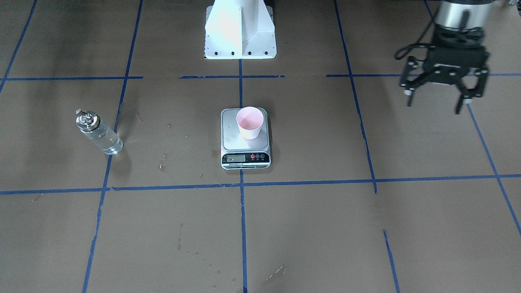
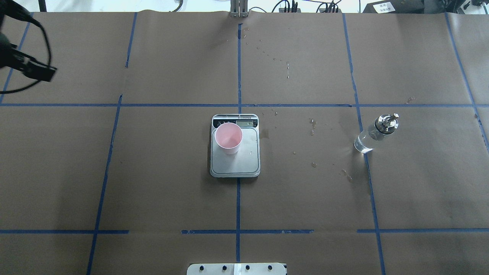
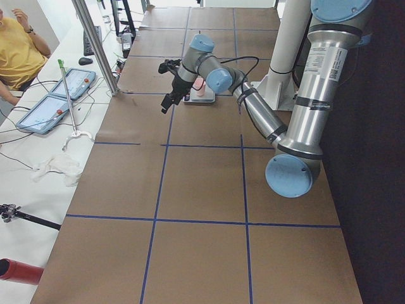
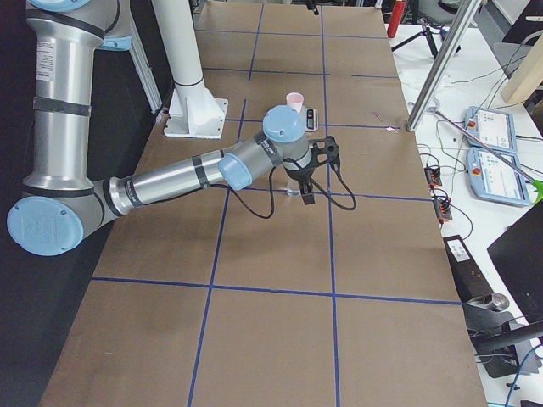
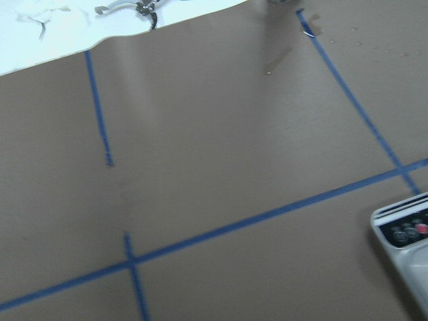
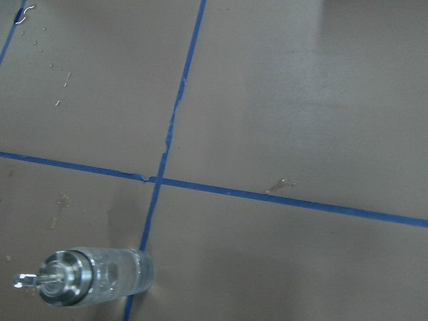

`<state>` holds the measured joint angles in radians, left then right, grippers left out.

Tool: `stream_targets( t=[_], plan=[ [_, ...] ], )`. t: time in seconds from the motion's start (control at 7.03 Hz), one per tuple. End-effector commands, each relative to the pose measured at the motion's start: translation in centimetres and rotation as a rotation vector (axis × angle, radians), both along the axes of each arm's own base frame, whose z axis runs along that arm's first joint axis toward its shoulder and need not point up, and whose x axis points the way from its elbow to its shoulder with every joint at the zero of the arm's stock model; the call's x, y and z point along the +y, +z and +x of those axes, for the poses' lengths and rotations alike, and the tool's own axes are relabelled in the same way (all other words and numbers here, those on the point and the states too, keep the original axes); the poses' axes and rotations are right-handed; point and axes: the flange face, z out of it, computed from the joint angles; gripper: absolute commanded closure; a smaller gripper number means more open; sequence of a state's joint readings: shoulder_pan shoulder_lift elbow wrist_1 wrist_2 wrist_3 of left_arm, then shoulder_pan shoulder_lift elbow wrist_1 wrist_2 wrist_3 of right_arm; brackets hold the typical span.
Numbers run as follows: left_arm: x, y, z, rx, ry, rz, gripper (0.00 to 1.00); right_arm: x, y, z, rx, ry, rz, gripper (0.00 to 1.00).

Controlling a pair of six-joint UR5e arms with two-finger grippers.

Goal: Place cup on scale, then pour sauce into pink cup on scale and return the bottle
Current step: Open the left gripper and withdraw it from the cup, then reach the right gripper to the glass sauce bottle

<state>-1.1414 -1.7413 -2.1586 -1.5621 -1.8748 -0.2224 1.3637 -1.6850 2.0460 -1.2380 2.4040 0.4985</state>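
Next: slim clear glass bottle (image 2: pixel 376 133) stands upright, well right of steel square scale (image 2: pixel 244 162), just below my right pincer (image 4: pixel 305 191) (open); left pincer (image 1: pixel 437 95) spread, empty.

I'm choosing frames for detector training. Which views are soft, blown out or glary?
Left wrist view: soft throughout, the scale corner blurred, top-left strip blown out white. Overhead view: sharp, but overexposed beyond the far edge of the table, with a bright glint at the bottle base. Front-facing view: crisp; only the left gripper looks slightly smeared.
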Motion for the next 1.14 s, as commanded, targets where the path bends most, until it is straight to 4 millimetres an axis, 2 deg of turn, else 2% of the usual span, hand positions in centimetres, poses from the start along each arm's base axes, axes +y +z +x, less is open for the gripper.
stream_targets(
  t=[0.0,0.14,0.28,0.43,0.57,0.71,0.85,1.0],
  plan=[
    [-3.1,10.8,-13.2,0.062,0.004,-0.186,0.00,1.7,-5.1,-6.6,-0.014,0.049,-0.030,0.00],
    [-3.8,17.7,-17.1,0.049,-0.044,-0.316,0.00,2.9,-6.6,-9.2,-0.025,0.056,-0.049,0.00],
    [-3.6,23.8,-21.8,0.060,-0.095,-0.410,0.00,4.0,-7.3,-11.0,-0.050,0.059,-0.050,0.00],
    [-1.4,26.6,-22.2,0.086,0.005,-0.394,0.00,6.1,-6.1,-12.7,-0.075,0.055,-0.037,0.00],
    [0.4,28.0,-21.4,0.169,0.042,-0.419,0.00,8.9,-4.1,-13.6,-0.094,0.079,-0.011,0.00],
    [1.3,28.9,-21.2,0.176,0.042,-0.439,0.00,10.2,-3.3,-15.6,-0.087,0.118,-0.014,0.00],
    [1.8,29.3,-21.1,0.179,0.042,-0.448,0.00,11.4,-3.0,-19.3,-0.041,0.168,0.023,0.00],
    [1.8,29.3,-21.1,0.179,0.042,-0.448,0.00,14.4,-1.9,-23.9,0.021,0.230,0.084,0.00]
  ],
)
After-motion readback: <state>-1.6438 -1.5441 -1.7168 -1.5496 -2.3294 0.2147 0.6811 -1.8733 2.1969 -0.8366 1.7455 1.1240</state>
